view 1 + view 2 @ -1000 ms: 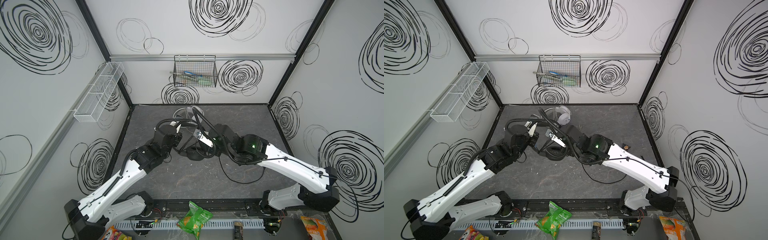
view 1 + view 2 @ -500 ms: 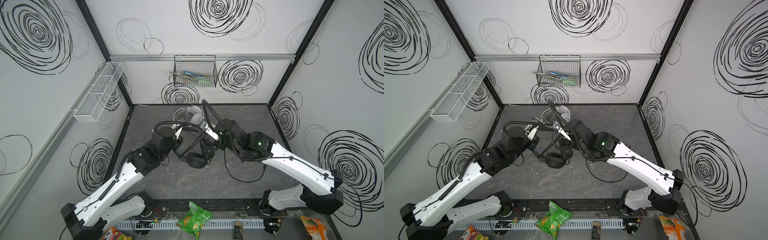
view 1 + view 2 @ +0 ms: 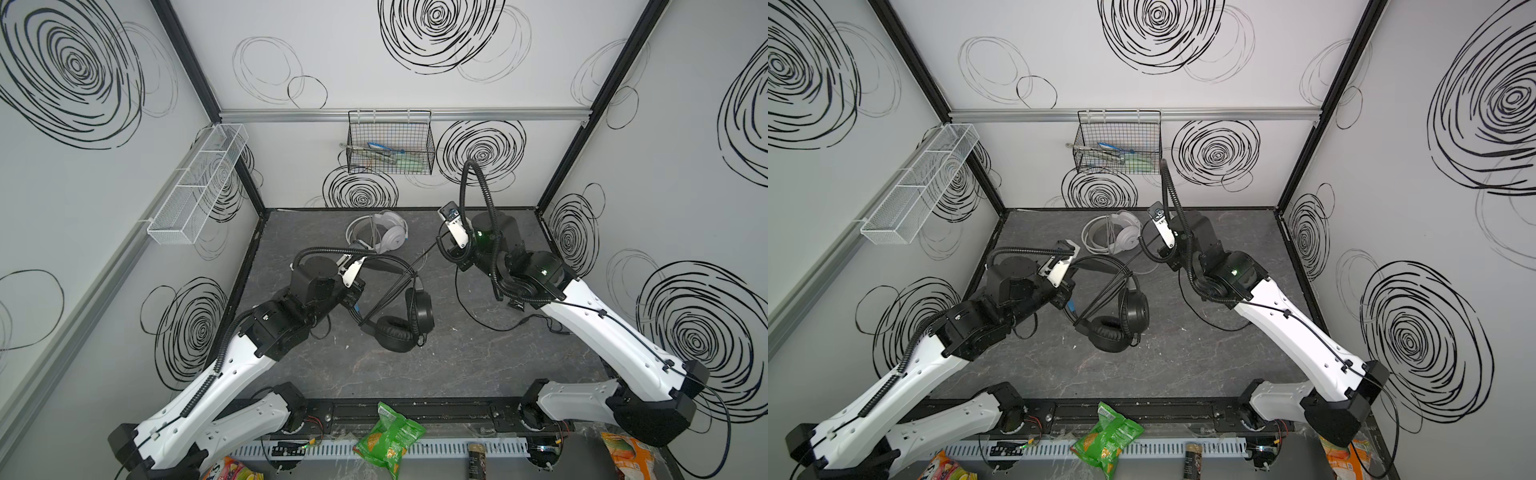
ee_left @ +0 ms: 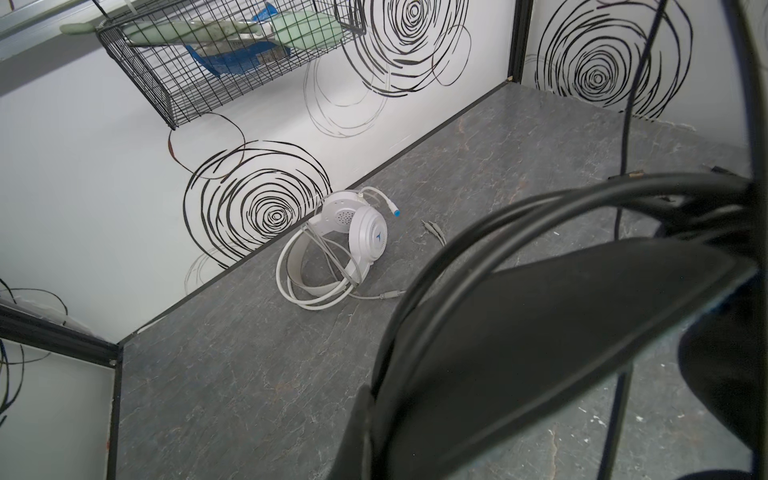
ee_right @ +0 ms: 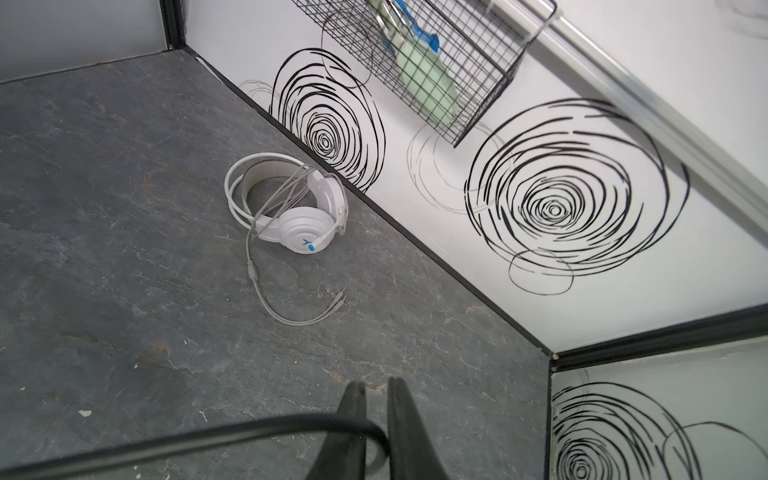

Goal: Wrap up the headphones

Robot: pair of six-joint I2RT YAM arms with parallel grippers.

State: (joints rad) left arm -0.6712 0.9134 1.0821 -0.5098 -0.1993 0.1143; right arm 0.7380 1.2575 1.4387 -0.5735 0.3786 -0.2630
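Near the middle of the table (image 3: 457,365), the left claw (image 3: 356,300) is clenched on the black headphones (image 3: 399,328); the right claw (image 5: 376,384) pinches their black cable (image 5: 208,442), stretched between the two; the white headphones (image 3: 382,237) lie by the back wall (image 3: 353,62).

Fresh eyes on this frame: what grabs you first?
The black headset in the middle, held up at one side by the shut left gripper. Its cable runs in a straight line to the right gripper. Behind them, at the back, the white headset lies on its side, mostly wrapped.
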